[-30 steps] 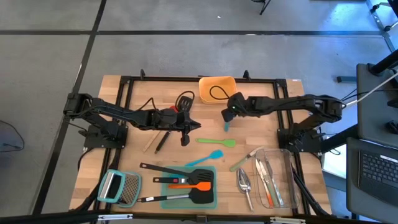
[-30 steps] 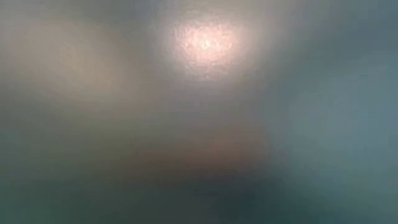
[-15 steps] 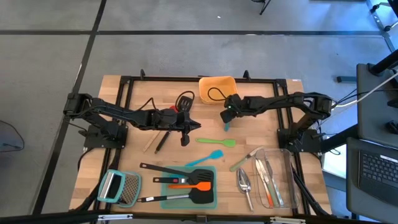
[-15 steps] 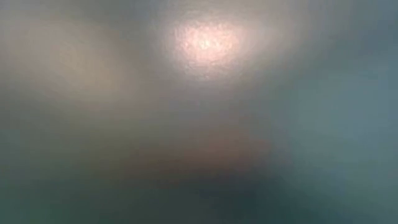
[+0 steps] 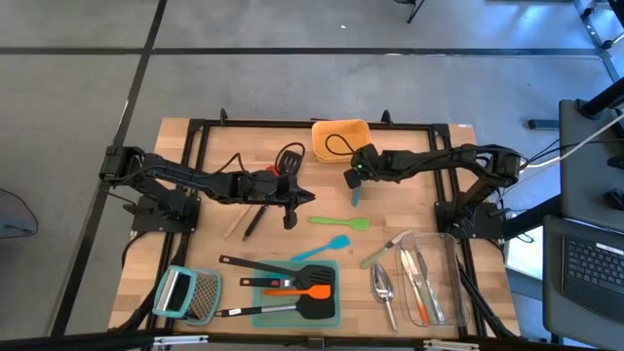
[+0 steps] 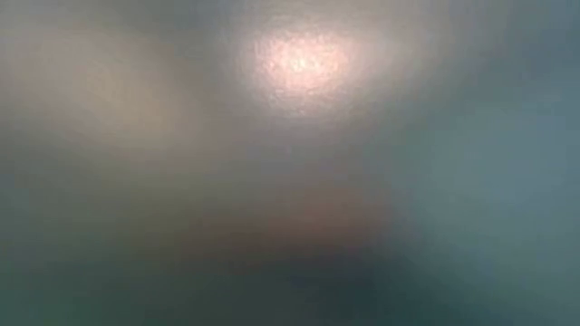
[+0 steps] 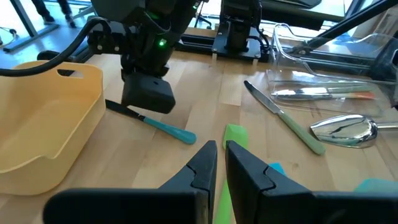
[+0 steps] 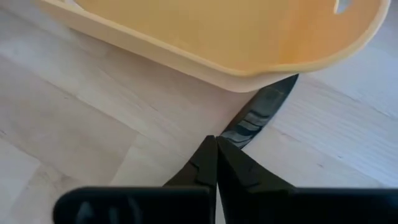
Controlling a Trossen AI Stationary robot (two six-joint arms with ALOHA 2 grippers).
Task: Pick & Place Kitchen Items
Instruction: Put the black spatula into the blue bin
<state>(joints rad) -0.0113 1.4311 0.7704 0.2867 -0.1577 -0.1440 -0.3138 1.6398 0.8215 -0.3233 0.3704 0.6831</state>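
Progress: early | right gripper (image 5: 350,178) closed on teal-handled knife (image 7: 151,122), near table (image 5: 409,210) back edge, just beside orange container (image 5: 338,139) | left gripper (image 5: 292,216) nearly closed, holds nothing, mid-table | cutlery in clear container (image 5: 436,283), front right | spatulas, turners, spoons not sorted yet

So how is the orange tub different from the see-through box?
The orange tub is solid-coloured; the clear box is see-through. The orange tub sits mid-way along the table's far edge; the clear box sits near the front right corner. The clear box holds cutlery; none shows in the orange tub. Both are open-topped and rest on the wooden table.
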